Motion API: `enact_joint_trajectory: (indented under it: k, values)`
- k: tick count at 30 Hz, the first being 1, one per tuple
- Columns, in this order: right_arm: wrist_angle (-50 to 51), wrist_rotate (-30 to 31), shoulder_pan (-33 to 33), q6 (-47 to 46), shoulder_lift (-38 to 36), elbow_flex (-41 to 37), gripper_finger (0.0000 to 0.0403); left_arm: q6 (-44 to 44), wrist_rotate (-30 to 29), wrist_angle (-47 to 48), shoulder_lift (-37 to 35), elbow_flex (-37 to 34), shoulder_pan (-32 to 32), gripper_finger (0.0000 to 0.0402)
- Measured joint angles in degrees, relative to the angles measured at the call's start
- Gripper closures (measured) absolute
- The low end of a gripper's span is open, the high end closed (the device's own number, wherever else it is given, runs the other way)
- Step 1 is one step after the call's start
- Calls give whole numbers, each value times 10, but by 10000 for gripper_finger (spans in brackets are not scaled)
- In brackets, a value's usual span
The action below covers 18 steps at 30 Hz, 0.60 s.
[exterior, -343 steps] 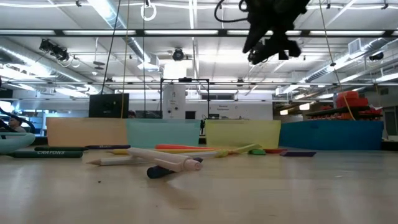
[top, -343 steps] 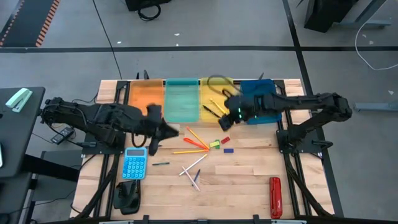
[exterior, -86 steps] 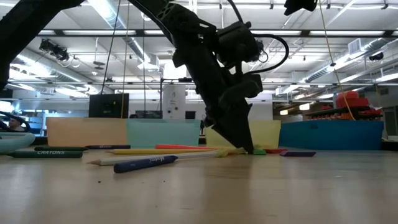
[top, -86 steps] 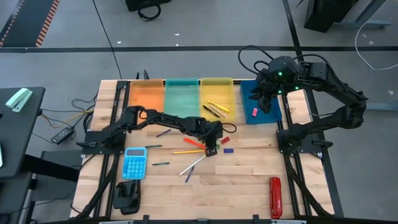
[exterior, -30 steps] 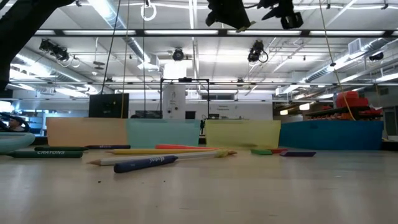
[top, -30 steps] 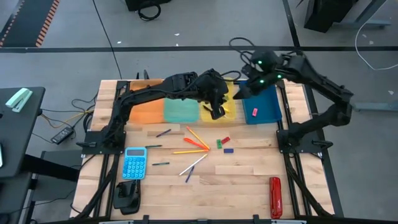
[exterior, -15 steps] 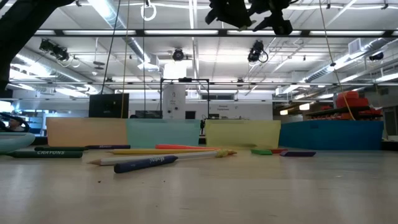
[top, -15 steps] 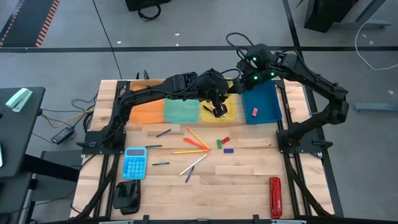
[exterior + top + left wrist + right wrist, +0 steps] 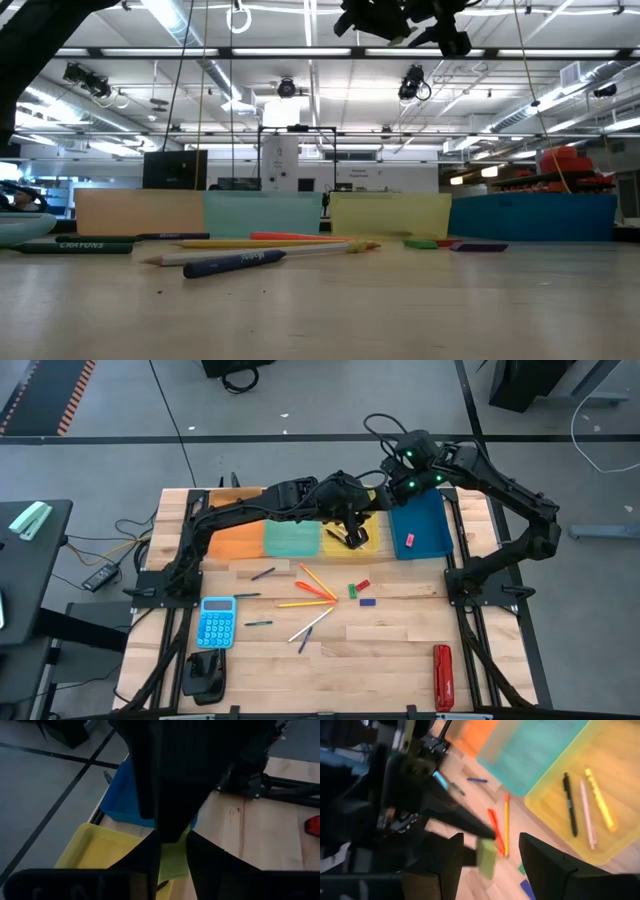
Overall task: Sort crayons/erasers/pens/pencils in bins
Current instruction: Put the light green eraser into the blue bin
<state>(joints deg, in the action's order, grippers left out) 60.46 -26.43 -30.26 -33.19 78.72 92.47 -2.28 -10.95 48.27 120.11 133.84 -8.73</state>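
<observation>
My left gripper (image 9: 355, 538) reaches across the table and hangs over the near part of the yellow bin (image 9: 371, 546), shut on a small yellow-green eraser (image 9: 486, 854). My right gripper (image 9: 392, 488) is open and empty, high over the far ends of the yellow bin and the blue bin (image 9: 428, 525). The yellow bin holds a dark pen (image 9: 568, 804), a pink stick (image 9: 587, 815) and a yellow stick (image 9: 600, 800). A pink eraser (image 9: 408, 540) lies in the blue bin. Orange pencils (image 9: 318, 582), a white pencil (image 9: 316, 622) and small erasers (image 9: 358, 590) lie on the table. My left gripper pinches the yellow-green eraser between its two fingers (image 9: 465, 826), by the eraser's upper end (image 9: 485, 844). The fingers slant downward. The eraser hangs below the fingertips, lifted clear; it also shows between the fingers in the left wrist view (image 9: 173, 857).
The orange bin (image 9: 238, 520) and the teal bin (image 9: 292, 520) stand left of the yellow one. A light-blue calculator (image 9: 217, 622), dark pens (image 9: 262, 573), a black object (image 9: 205, 675) and a red oblong tool (image 9: 442, 677) lie on the near half of the table.
My right gripper has moved a little toward the table's left and far edge, closer to my left gripper, and then kept still. My left gripper stays over the yellow bin with the eraser.
</observation>
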Motion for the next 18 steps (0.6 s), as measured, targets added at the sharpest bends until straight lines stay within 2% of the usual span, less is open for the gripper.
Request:
enact_joint_trajectory:
  k: [11, 18]
  values:
    - [26, -12, -3, 27, 0, 0, 204, 1, -11, 4, 0, 0, 0, 310]
    - [26, -4, -4, 53, 0, 0, 239, 0, -11, 3, -1, 0, 1, 306]
